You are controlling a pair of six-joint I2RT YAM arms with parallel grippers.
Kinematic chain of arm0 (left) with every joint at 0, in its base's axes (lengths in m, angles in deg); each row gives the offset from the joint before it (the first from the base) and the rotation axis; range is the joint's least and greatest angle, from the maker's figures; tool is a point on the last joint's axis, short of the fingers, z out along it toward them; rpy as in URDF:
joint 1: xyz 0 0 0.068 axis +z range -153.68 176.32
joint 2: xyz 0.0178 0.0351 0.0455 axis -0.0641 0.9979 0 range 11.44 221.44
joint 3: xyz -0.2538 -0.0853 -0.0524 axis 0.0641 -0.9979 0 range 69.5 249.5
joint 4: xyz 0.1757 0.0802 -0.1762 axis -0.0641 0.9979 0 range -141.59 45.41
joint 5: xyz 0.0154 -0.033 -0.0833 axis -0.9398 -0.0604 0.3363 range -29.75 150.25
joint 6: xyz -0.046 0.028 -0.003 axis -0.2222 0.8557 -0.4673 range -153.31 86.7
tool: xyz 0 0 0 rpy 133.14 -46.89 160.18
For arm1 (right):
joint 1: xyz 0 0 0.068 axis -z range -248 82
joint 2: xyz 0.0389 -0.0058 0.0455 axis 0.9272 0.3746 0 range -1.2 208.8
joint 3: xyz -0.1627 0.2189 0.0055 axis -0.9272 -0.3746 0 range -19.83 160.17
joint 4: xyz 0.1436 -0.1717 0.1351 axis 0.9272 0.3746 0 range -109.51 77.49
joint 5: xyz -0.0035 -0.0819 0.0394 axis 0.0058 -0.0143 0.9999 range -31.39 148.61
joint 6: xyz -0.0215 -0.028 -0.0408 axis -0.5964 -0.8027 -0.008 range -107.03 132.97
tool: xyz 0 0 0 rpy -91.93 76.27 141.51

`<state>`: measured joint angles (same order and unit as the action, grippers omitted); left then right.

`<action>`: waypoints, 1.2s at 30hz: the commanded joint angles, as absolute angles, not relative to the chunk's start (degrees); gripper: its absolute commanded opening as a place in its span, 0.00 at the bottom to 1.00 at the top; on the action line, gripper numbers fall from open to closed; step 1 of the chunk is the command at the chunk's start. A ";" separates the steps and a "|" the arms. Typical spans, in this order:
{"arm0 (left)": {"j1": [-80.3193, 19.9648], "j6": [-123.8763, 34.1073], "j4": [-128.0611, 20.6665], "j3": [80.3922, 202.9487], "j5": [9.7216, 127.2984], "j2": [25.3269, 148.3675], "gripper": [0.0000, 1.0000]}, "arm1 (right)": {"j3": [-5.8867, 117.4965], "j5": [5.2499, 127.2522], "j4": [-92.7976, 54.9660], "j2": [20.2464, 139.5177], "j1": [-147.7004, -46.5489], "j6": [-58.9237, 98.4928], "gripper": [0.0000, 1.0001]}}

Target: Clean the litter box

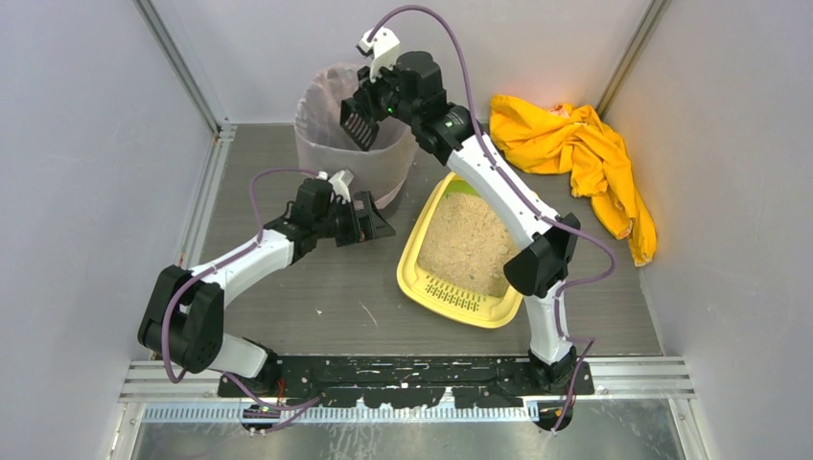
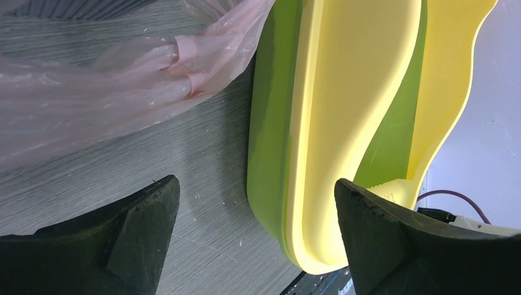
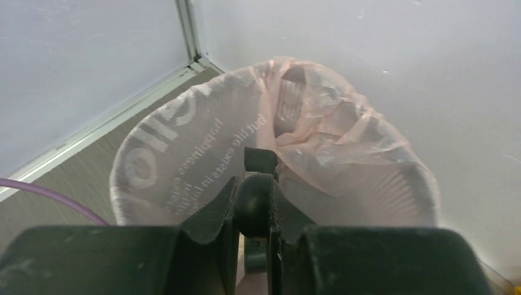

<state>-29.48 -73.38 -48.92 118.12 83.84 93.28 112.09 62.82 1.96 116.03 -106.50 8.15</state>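
The litter box [image 1: 458,299] is a yellow tray holding beige litter, lying right of centre with its slotted ledge toward the arm bases. In the left wrist view the litter box [image 2: 344,123] shows its yellow rim and green side. My left gripper [image 1: 374,218] hangs open just left of the tray; between the fingers of my left gripper [image 2: 255,184] are bare table and the tray's corner. My right gripper [image 1: 383,96] is shut on the handle of a black slotted scoop [image 1: 360,123], held over the bin. In the right wrist view my right gripper [image 3: 255,196] clamps the scoop handle [image 3: 260,161].
A tall bin [image 1: 331,134] lined with a translucent pinkish bag [image 3: 344,141] stands at the back, left of the tray; the bag [image 2: 92,92] drapes down close to my left gripper. A crumpled yellow cloth [image 1: 575,144] lies at the back right. Grey walls close in on three sides.
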 commanded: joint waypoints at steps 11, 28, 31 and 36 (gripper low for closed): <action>-29.61 -72.30 -48.81 119.82 84.41 91.26 0.95 | 101.58 67.64 -13.65 95.37 -96.40 18.06 0.01; -29.63 -72.15 -48.47 120.32 84.27 91.96 0.95 | 46.18 48.52 -7.76 57.79 -84.69 26.00 0.01; -29.61 -72.15 -48.39 120.23 84.11 91.66 0.95 | 39.95 48.10 -8.80 56.16 -84.86 27.83 0.01; -29.57 -72.07 -48.46 120.20 83.92 91.84 0.95 | 38.65 44.29 -7.15 56.84 -87.71 26.03 0.01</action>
